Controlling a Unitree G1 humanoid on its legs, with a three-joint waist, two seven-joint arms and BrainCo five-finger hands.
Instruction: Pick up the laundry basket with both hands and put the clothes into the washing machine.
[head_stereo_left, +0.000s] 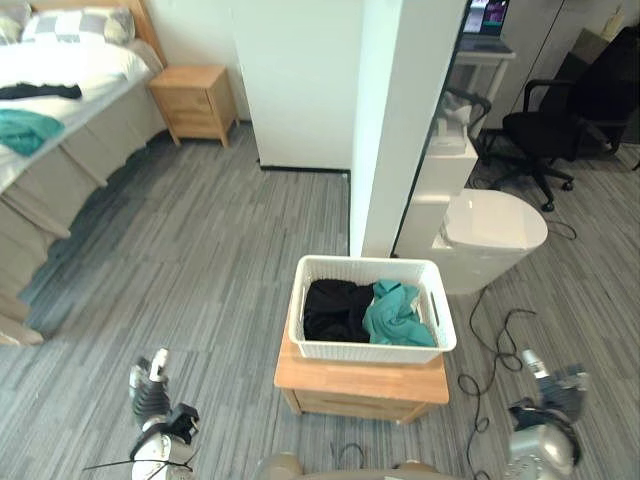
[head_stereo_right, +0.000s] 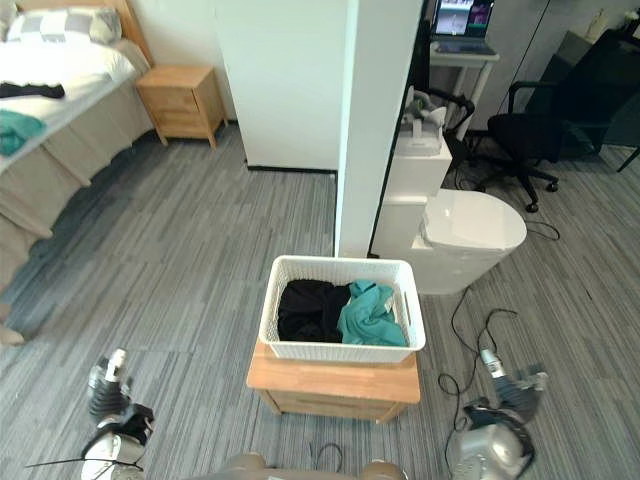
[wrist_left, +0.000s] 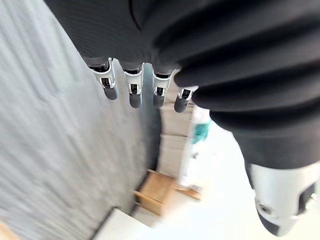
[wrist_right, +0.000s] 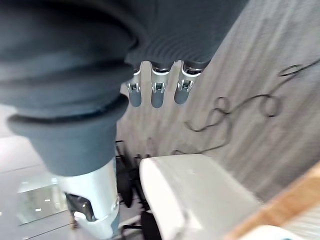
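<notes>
Beside the white pillar (head_stereo_left: 400, 120) stands a white machine (head_stereo_left: 495, 232). Nearer the robot, a low wooden stand (head_stereo_left: 362, 385) carries the white laundry basket (head_stereo_left: 370, 350), with 1 black garment (head_stereo_left: 335, 310) and 1 teal garment (head_stereo_left: 398, 318) inside. The left hand (head_stereo_left: 150, 390) and right hand (head_stereo_left: 555, 385) hang well apart from it, fingers (wrist_left: 131, 92) relaxed, holding nothing.

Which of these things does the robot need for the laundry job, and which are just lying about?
For the job: white laundry basket, black clothes and teal clothes inside it, white round-lidded machine, left hand, right hand, both open.
Just lying about: bed, nightstand, office chair, laptop.
</notes>
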